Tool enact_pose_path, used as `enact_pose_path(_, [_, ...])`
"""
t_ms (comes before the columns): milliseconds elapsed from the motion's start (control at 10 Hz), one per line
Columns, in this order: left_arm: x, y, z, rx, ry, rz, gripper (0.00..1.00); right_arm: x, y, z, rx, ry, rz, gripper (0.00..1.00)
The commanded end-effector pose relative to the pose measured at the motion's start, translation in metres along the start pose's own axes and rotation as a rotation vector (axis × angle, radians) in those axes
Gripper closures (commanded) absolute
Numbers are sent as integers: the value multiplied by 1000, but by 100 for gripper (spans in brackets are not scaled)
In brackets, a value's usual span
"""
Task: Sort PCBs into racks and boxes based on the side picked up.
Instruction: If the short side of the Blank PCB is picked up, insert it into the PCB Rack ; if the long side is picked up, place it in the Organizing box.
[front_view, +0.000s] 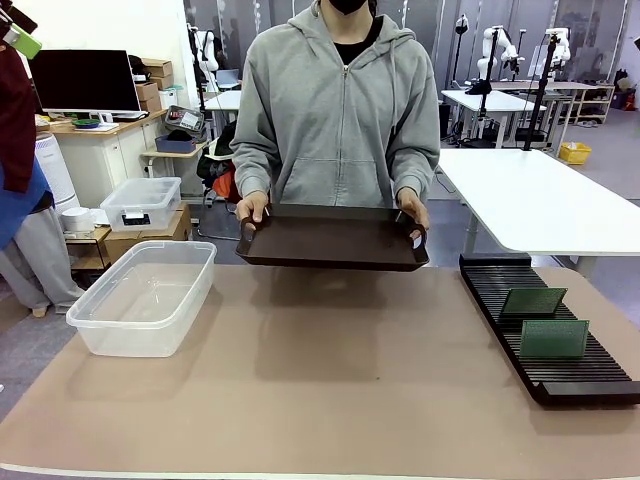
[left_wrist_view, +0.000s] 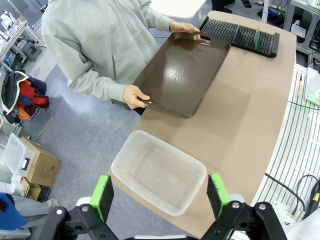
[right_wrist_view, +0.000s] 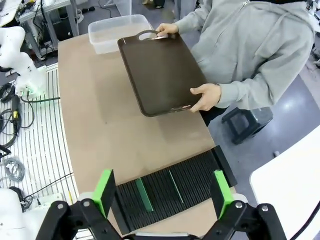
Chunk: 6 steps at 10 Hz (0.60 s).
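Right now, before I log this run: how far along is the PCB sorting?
Looks finished: both PCBs stand in the rack; the clear box is empty. The person holds the bare tray by its handles above the table. Both grippers hover, jaws open. Nothing visibly left.

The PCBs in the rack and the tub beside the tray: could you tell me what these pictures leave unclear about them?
- PCBs: front view, too small to make out components or which side faces out; both wrist views show them edge-on.
- Rack: right wrist view, near edge partly hidden behind the right gripper.
- Clear tub: right wrist view, partly behind the tray.
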<state>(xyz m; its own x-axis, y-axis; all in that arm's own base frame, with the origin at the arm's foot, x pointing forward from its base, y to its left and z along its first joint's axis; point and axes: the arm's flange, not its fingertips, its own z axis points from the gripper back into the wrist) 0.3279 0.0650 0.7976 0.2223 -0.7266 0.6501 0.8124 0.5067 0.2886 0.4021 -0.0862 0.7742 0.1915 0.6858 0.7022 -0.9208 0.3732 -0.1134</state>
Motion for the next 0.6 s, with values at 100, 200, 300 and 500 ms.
enact_pose_path(100, [-1, -1, 0, 1, 3, 0, 0, -10, 1, -11, 10, 5, -24, 0])
enact_pose_path(200, [-1, -1, 0, 1, 3, 0, 0, -10, 1, -11, 10, 5, -24, 0])
enact_pose_path(300, [-1, -1, 0, 1, 3, 0, 0, -9, -3, -6, 14, 1, -19, 0])
enact_pose_path(500, [-1, -1, 0, 1, 3, 0, 0, 9, 11, 11, 5, 0, -53, 0])
